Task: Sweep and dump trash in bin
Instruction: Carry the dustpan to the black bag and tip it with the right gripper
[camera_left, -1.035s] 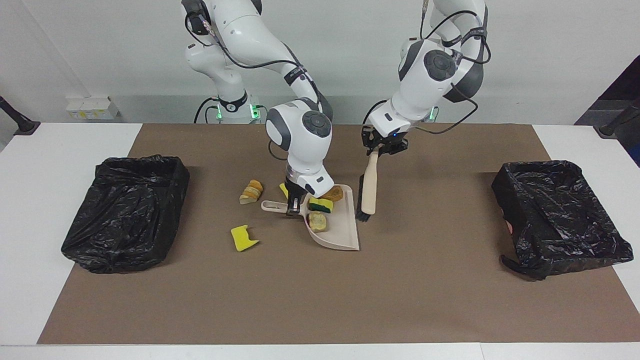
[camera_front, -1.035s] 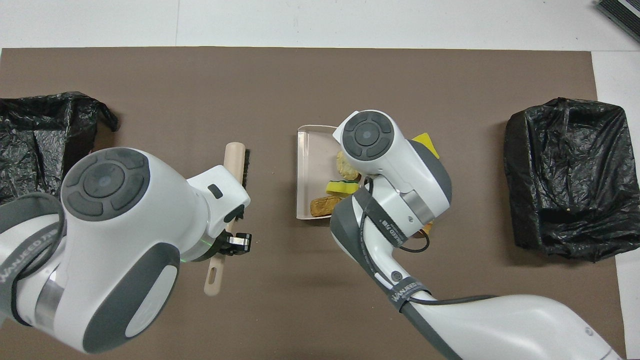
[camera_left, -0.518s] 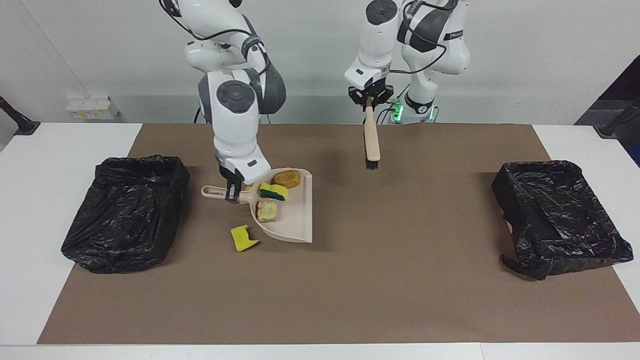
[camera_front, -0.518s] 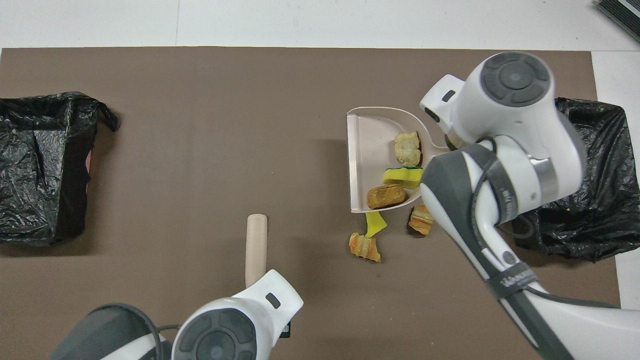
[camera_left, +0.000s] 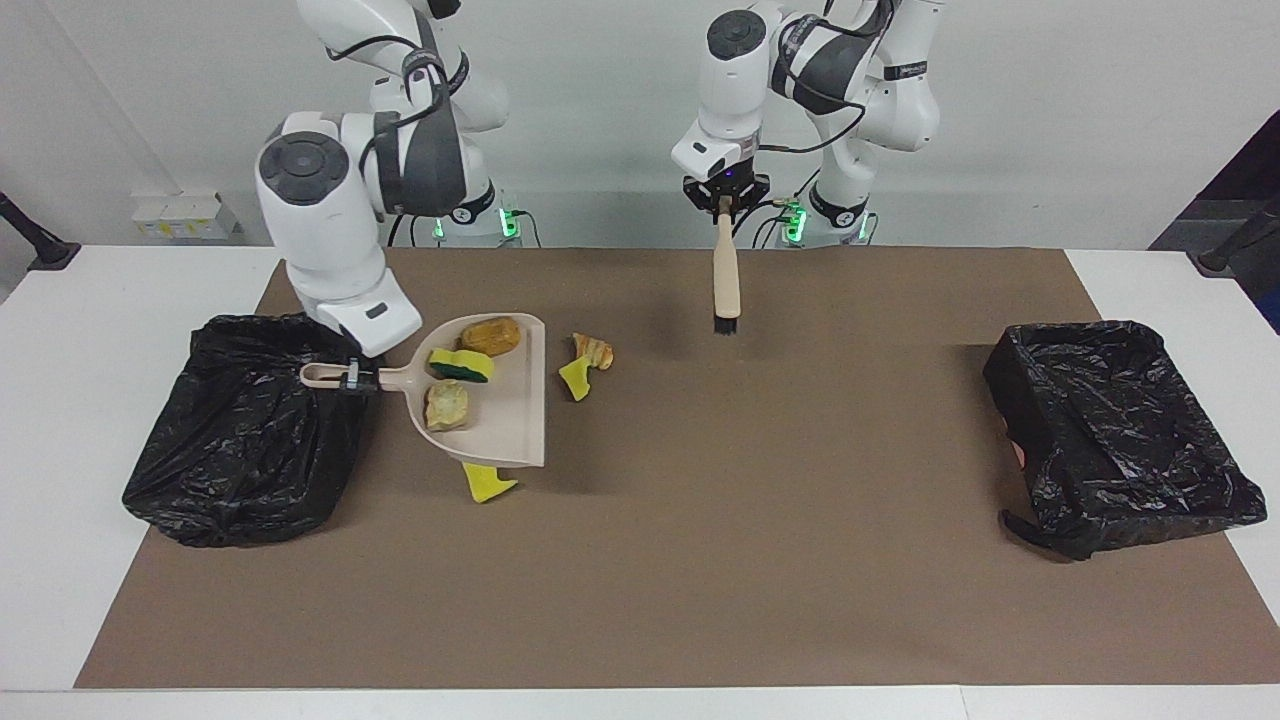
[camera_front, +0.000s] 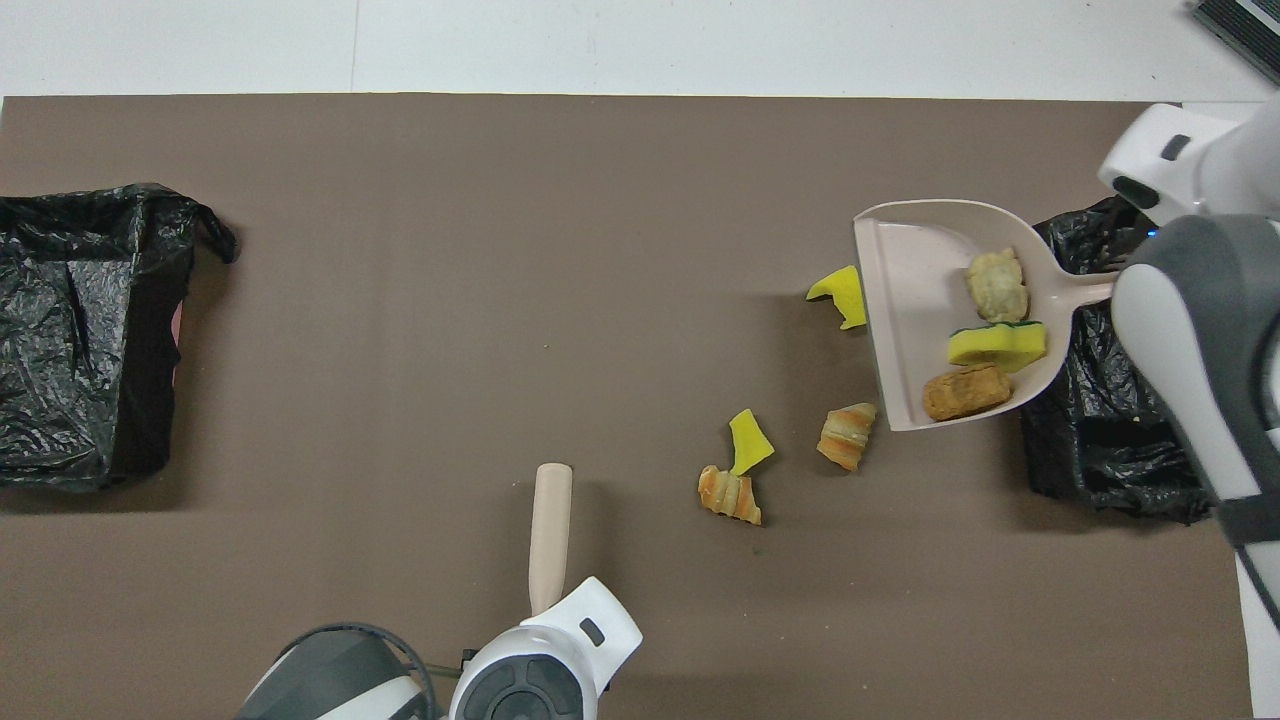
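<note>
My right gripper (camera_left: 352, 378) is shut on the handle of the beige dustpan (camera_left: 505, 410) (camera_front: 900, 300). It holds the pan level above the mat, the handle over the rim of the black bin (camera_left: 250, 430) (camera_front: 1130, 440) at the right arm's end. Three pieces of trash lie in the pan: a brown lump (camera_front: 966, 392), a yellow-green sponge (camera_front: 997, 345) and a pale bread chunk (camera_front: 997, 285). On the mat lie two yellow scraps (camera_front: 842, 295) (camera_front: 748, 443) and two croissant-like pieces (camera_front: 845, 436) (camera_front: 730, 493). My left gripper (camera_left: 722, 205) is shut on the brush (camera_left: 726, 275), which hangs bristles down.
A second black-lined bin (camera_left: 1115, 430) (camera_front: 80, 330) stands at the left arm's end of the brown mat (camera_left: 750, 550). White table (camera_left: 60, 400) borders the mat at both ends.
My right arm has lifted the loaded dustpan and carried it toward the bin at its end, uncovering loose pieces on the mat. My left arm has pulled the brush down and back toward the robots.
</note>
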